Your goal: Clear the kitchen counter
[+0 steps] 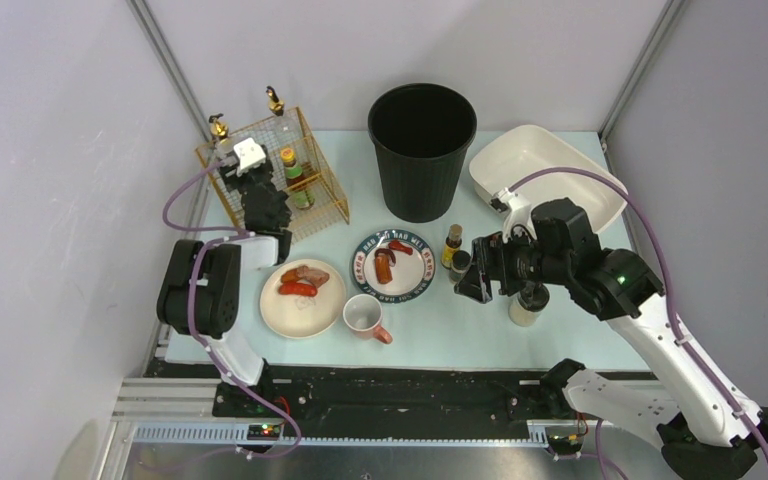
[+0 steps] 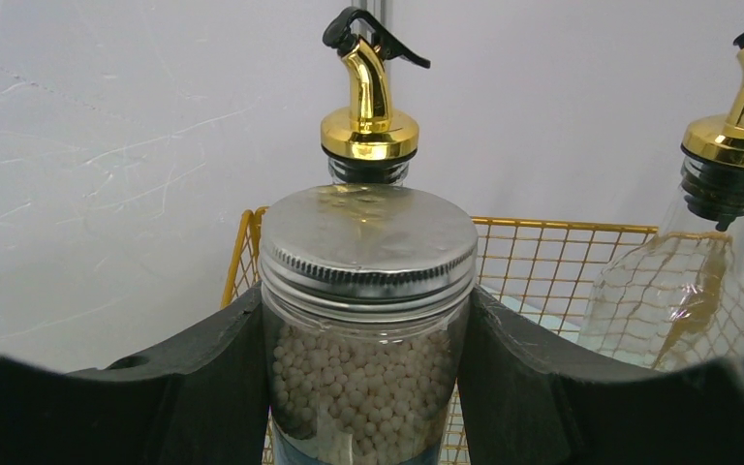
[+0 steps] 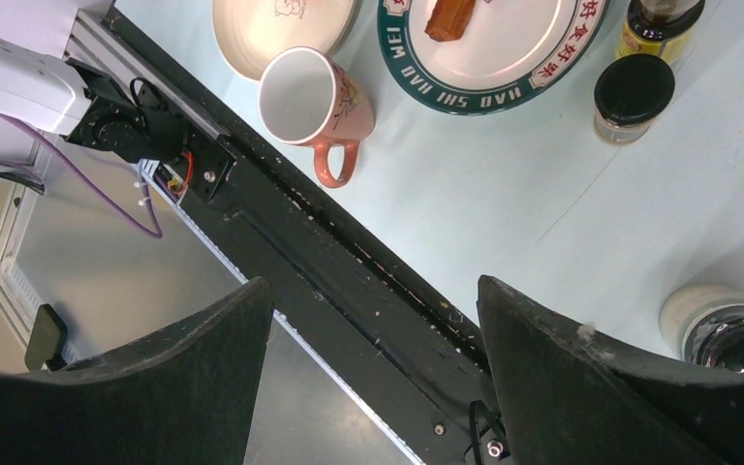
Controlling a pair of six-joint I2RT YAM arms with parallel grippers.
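Note:
On the pale mint kitchen counter (image 1: 440,330), my left gripper (image 2: 368,329) is shut on a clear jar (image 2: 368,291) with a silver screw lid and small white beads inside. It holds the jar at the gold wire basket (image 1: 325,200), with the lid above the basket's rim (image 2: 562,225). In the top view the left gripper (image 1: 232,165) is at the basket's left end and hides the jar. My right gripper (image 1: 475,275) hovers open and empty over the counter's front right. In the right wrist view the right gripper (image 3: 373,291) looks down on the black front rail (image 3: 349,281).
Two gold-spouted bottles (image 2: 368,107) (image 2: 727,194) and a sauce bottle (image 1: 298,175) stand in the basket. On the counter are a black bin (image 1: 422,150), white basin (image 1: 545,175), cream plate (image 1: 302,297), patterned plate (image 1: 392,265), pink mug (image 1: 365,318), small bottle (image 1: 452,245), black-lidded jar (image 1: 460,263) and pale jar (image 1: 525,305).

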